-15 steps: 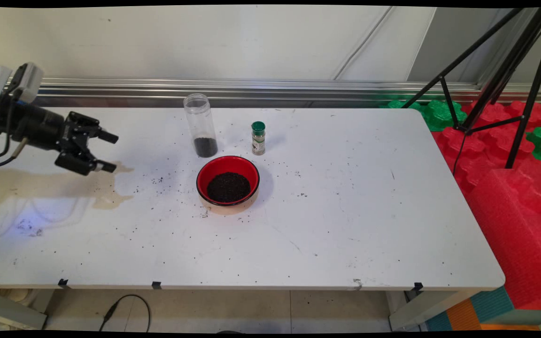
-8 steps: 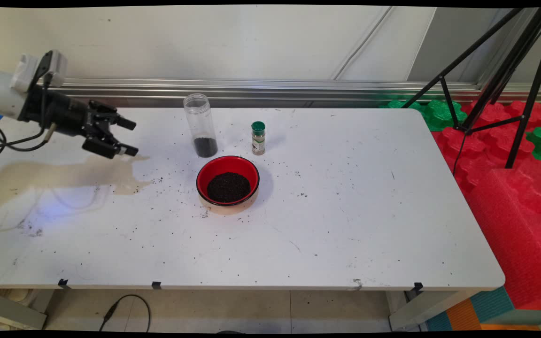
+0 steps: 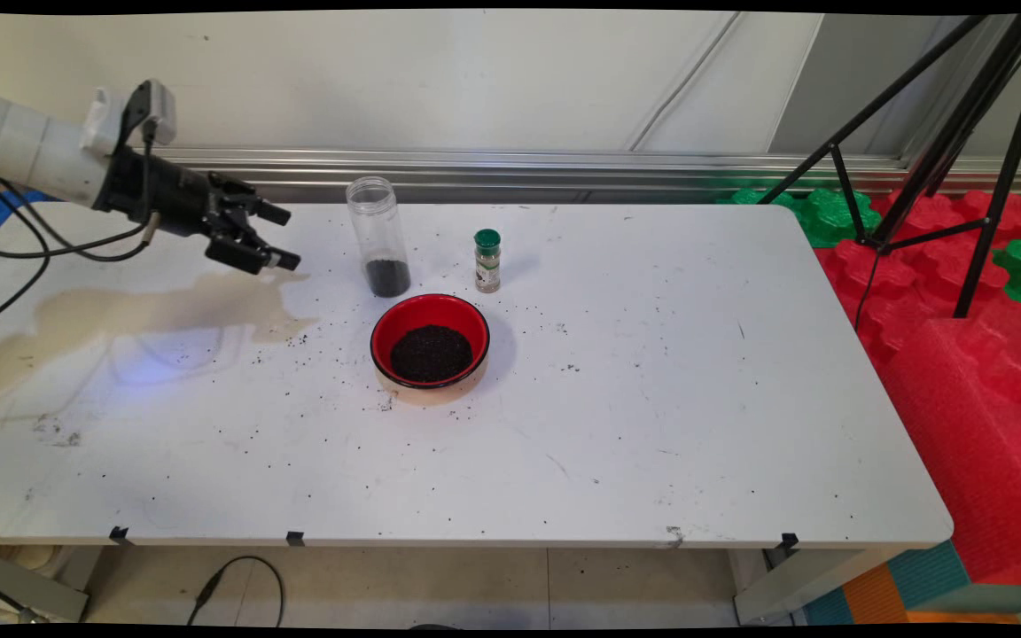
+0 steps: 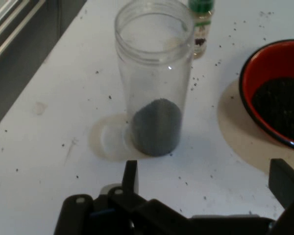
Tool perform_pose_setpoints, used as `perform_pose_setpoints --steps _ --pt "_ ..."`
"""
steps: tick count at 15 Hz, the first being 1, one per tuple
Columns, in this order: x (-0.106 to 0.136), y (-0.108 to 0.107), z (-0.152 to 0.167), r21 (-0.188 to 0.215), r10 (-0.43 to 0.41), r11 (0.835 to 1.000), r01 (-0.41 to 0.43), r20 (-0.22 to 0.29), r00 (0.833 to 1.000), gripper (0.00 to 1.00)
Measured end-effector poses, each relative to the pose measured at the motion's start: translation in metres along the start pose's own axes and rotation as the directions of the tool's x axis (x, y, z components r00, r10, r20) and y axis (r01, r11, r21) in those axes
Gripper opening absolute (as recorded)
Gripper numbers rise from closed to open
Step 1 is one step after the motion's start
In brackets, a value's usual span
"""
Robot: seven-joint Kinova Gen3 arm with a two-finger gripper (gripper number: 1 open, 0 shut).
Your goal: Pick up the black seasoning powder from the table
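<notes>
Just left of the clear jar [image 3: 378,235], the gripper [image 3: 282,237] hovered with fingers apart, empty; a red bowl [image 3: 430,341] sat nearer.

The gripper [image 3: 281,237] hangs at upper left over the table [image 3: 652,425]. Right of it stands a jar [image 3: 378,236], then a small bottle [image 3: 487,260]. A bowl [image 3: 430,342] sits below both.

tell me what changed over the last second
The gripper moved up and to the right in the main view, toward the far side of the table, closing on the clear jar. It stays open and holds nothing. The jar, the red bowl of dark grains and the green-capped spice bottle have not moved.
</notes>
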Motion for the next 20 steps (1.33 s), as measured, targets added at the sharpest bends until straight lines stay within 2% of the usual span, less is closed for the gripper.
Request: perform_pose_setpoints --steps 10,20 --pt "0.009 -0.03 0.052 -0.009 0.03 1.0 -0.03 -0.025 0.999 1.0" --pt "0.013 -0.051 0.094 -0.054 0.122 0.991 -0.126 -0.068 0.99 1.0"
